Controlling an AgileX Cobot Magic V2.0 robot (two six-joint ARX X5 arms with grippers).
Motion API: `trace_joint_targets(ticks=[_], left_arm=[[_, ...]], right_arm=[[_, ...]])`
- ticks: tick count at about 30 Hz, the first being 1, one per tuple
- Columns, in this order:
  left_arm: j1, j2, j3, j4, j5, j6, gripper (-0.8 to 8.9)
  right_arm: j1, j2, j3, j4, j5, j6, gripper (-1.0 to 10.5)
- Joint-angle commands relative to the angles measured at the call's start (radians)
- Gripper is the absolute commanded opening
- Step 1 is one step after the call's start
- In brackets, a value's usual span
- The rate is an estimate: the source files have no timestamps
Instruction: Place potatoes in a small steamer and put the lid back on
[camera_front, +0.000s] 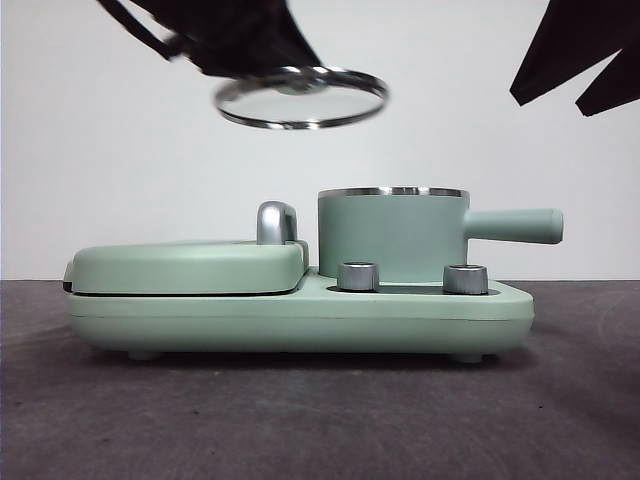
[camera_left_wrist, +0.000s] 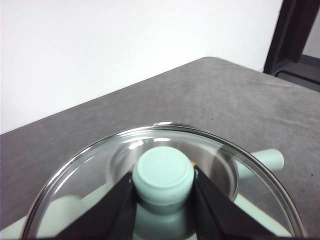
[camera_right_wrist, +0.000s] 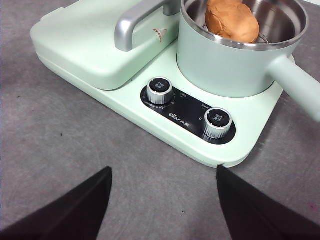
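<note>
left hand grips the lid by its knob, held roughly level above the small steamer; right hand open.

Control panel print too small to read

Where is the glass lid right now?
In the front view the lid hangs in the air, above and left of the open steamer, held by its knob in the left gripper.

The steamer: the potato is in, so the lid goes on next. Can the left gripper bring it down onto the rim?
Probably yes: the left gripper holds the lid above the open steamer, nothing between.
</note>
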Motion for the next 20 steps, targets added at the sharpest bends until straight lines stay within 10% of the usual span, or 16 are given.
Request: trace_joint_targets(ticks=[1,20], left_arm=[[-0.021,0.08,0.085,0.046,0.003,0.003,0.14],[-0.053,0.465,0.412,0.05,0.004,0.03,0.14]], right_arm=[[0.013,0.008,0.006,0.006,0.005,0.011,3.3],[0.013,0.008,0.006,0.006,0.038,0.013,3.3]])
